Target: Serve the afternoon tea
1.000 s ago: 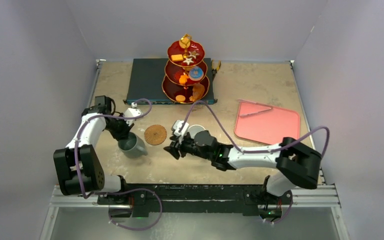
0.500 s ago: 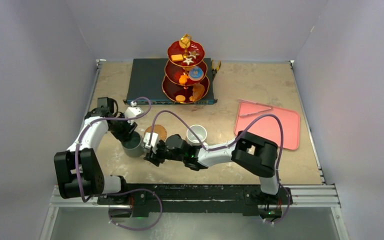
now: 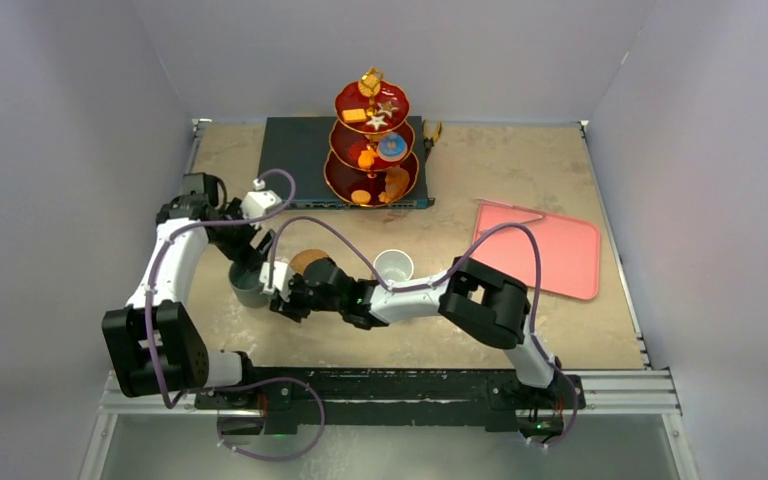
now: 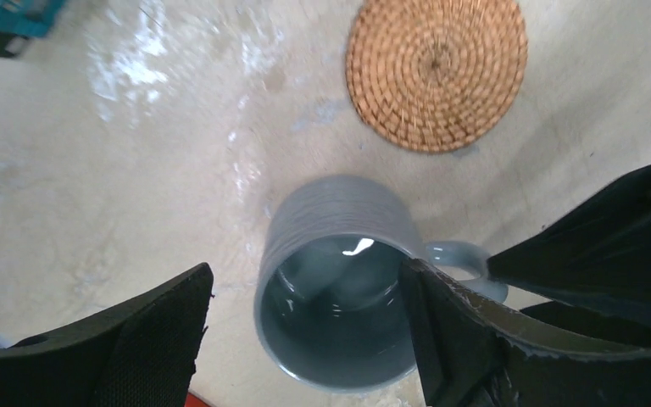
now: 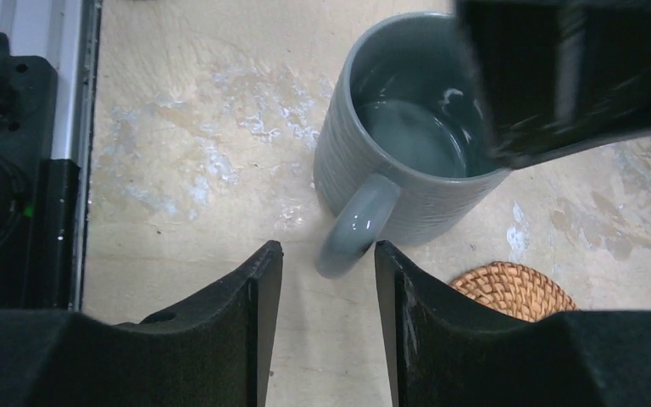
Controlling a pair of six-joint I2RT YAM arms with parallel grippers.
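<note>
The grey mug (image 3: 248,286) stands upright on the table, left of centre. My left gripper (image 4: 305,280) hovers just above it, open, with a finger on either side of the rim and one finger (image 4: 453,339) over the rim's edge. My right gripper (image 5: 329,263) is open at table level, and the end of the mug's handle (image 5: 354,231) sits between its fingertips. A cork coaster (image 4: 436,72) lies just beyond the mug. The white mug (image 3: 393,266) stands mid-table. Pastries fill the red three-tier stand (image 3: 372,150) at the back.
The stand sits on a flat dark electronics box (image 3: 295,160) at the back. A pink tray (image 3: 538,258) lies at the right. My right arm stretches low across the table in front of the white mug. The table's near edge rail (image 5: 68,127) is in front of the mug.
My left gripper has opened, let go of the grey mug and risen a little. The right arm swung left from the white mug until its fingers reached the grey mug's handle.
</note>
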